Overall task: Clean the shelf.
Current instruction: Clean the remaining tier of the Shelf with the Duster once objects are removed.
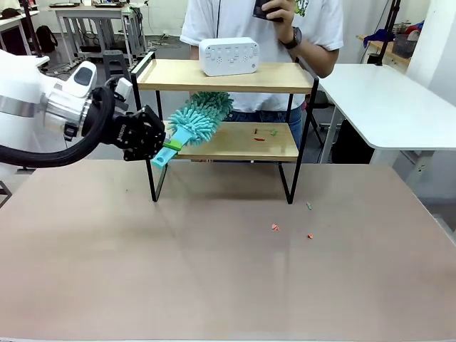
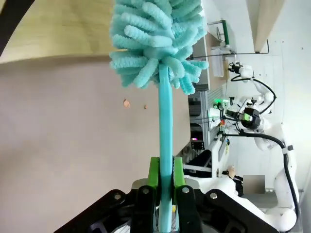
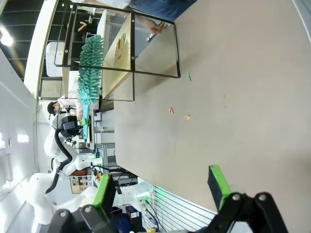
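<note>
Left gripper (image 1: 167, 148) clamped on the teal duster (image 1: 199, 115) handle. Fluffy head just past the fingers, between the shelf (image 1: 178, 74) boards at its left end, with a black front leg close beside. Further along the lower board: small scraps (image 1: 258, 135). Up top: white box (image 1: 229, 56). Person (image 1: 313, 28) behind. Right gripper (image 3: 162, 185) fingers wide apart, holding nothing; table (image 3: 233, 121) scraps (image 3: 171, 110) ahead of it.
</note>
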